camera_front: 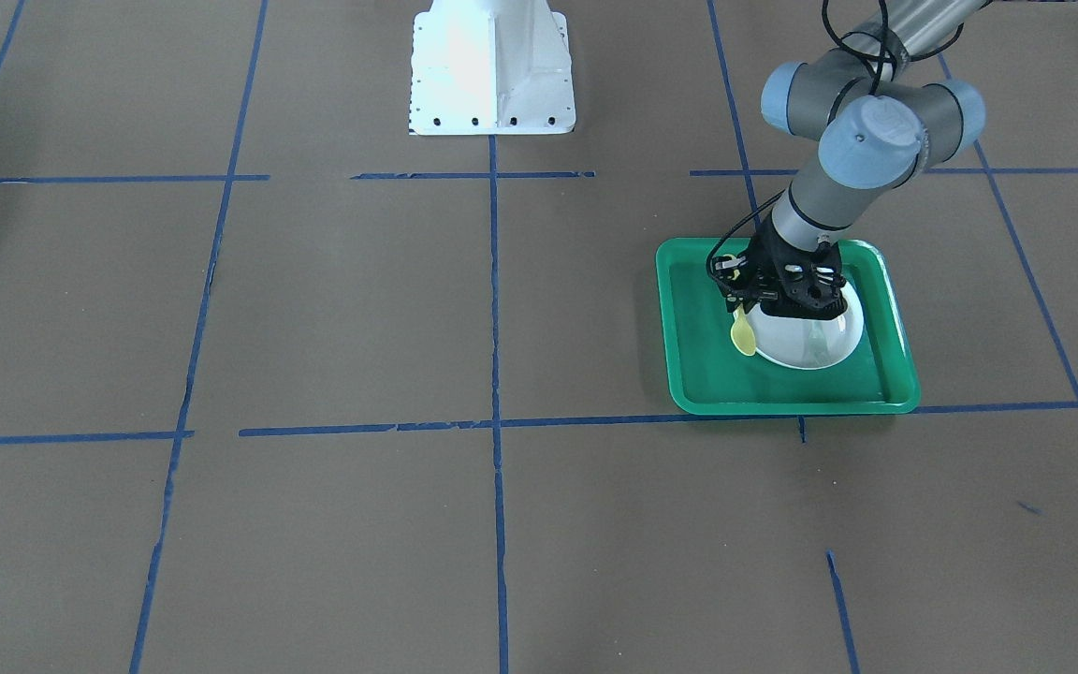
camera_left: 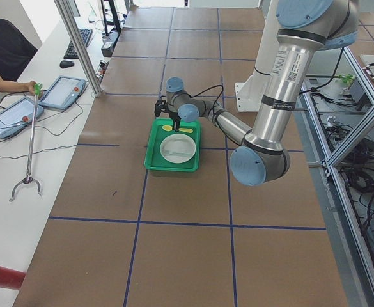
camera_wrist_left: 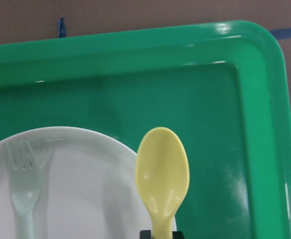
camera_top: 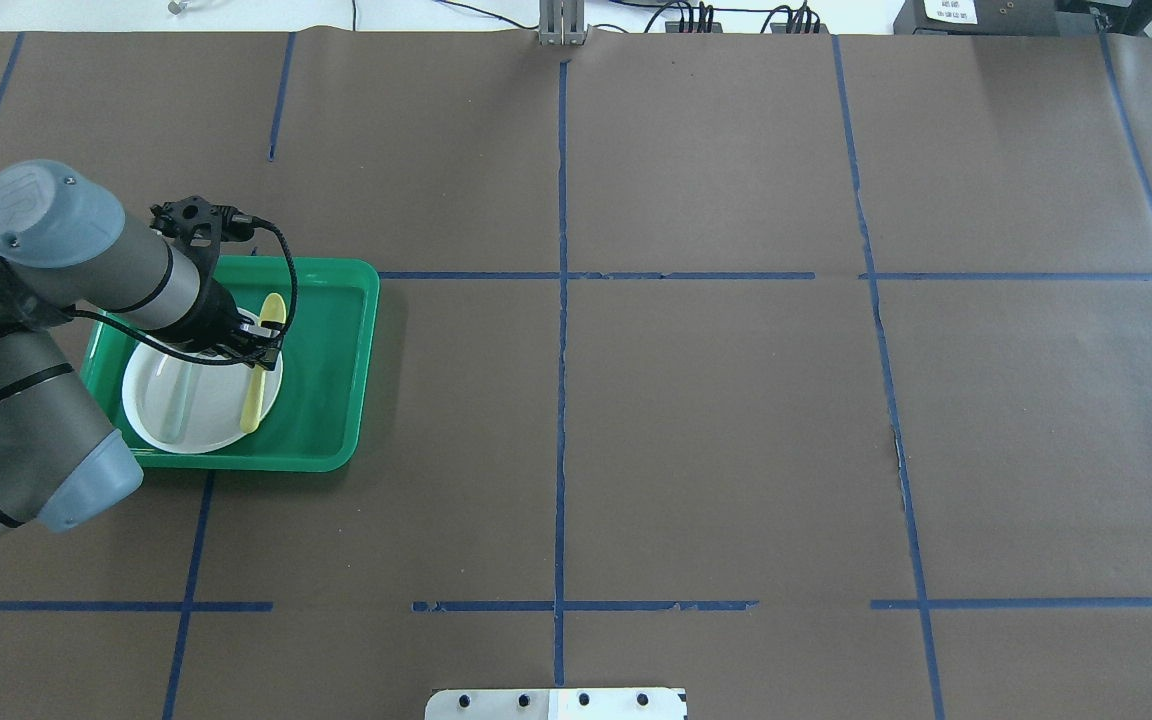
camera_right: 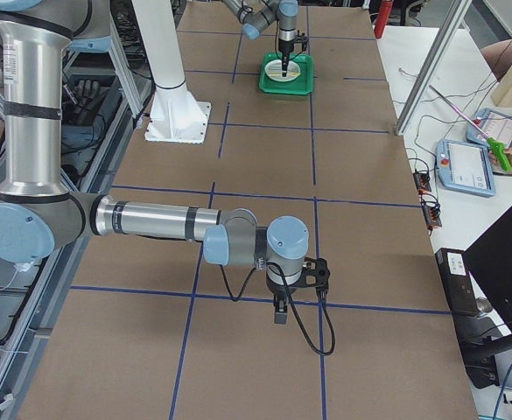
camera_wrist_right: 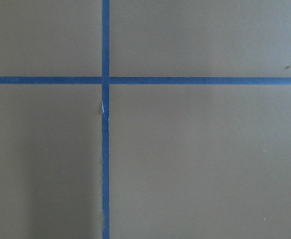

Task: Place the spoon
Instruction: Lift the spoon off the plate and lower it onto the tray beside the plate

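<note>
The yellow spoon is over the right edge of the white plate in the green tray. Its bowl points away from the robot and reaches past the plate's rim. My left gripper is shut on the spoon's handle. In the left wrist view the spoon's bowl sits above the plate's rim, with the fingertips at the bottom edge. My right gripper hangs low over bare table far from the tray; I cannot tell whether it is open or shut.
A pale grey-green fork lies on the plate's left half and also shows in the left wrist view. The tray's raised rim surrounds the plate. The white robot base stands at the table's near edge. Operators' tablets lie off the table.
</note>
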